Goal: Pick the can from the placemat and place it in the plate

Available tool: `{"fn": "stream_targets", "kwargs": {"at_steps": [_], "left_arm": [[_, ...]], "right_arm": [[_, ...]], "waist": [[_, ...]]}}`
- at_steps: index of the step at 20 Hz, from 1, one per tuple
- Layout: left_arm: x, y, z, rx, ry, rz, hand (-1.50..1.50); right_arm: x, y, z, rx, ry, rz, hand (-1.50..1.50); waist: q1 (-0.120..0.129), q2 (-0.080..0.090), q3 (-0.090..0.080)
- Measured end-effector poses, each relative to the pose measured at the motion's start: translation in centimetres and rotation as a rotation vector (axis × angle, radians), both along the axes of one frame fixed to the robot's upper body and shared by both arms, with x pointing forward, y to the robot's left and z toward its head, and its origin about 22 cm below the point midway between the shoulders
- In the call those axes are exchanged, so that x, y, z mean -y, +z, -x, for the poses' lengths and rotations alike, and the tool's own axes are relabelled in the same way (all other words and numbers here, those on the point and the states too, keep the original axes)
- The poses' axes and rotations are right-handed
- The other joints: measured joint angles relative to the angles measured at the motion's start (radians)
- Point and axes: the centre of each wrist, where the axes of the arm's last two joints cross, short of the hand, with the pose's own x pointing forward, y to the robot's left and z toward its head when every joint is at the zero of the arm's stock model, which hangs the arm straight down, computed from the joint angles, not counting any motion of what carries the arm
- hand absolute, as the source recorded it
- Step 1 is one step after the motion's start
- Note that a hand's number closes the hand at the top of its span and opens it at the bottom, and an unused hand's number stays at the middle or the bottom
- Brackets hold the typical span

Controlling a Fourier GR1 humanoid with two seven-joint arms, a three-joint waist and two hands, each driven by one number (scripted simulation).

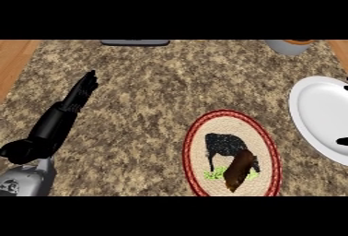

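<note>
Can [239,169], brown, sits on the oval placemat [262,138], well to the right of the left hand [60,117] and slightly nearer the robot. That hand holds nothing: fingers straight and together, pointing away and slightly right, black and grey arm [27,177] rising from the lower left. The white plate [316,110] lies farther right. A dark sliver crosses its edge; whether that is the right hand I cannot tell.

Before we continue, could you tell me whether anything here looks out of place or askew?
Only the brown can: it looks slanted on the placemat, over the printed cow, though I cannot tell whether it lies flat. Nothing looks spilled.
</note>
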Motion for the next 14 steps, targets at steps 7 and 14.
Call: {"fn": "stream_targets", "kwargs": {"at_steps": [7, 14], "left_arm": [[0.0, 0.2, -0.2, 0.001, 0.015, 0.005, 0.0], [-0.2, 0.1, 0.2, 0.003, 0.012, 0.005, 0.0]], "right_arm": [[1.1, 1.0, 0.3, -0.114, -0.021, -0.233, -1.5], [3.5, 3.6, 1.3, -0.174, -0.059, -0.385, -1.5]], "waist": [[-0.012, -0.003, 0.0], [-0.008, -0.001, 0.003]]}}
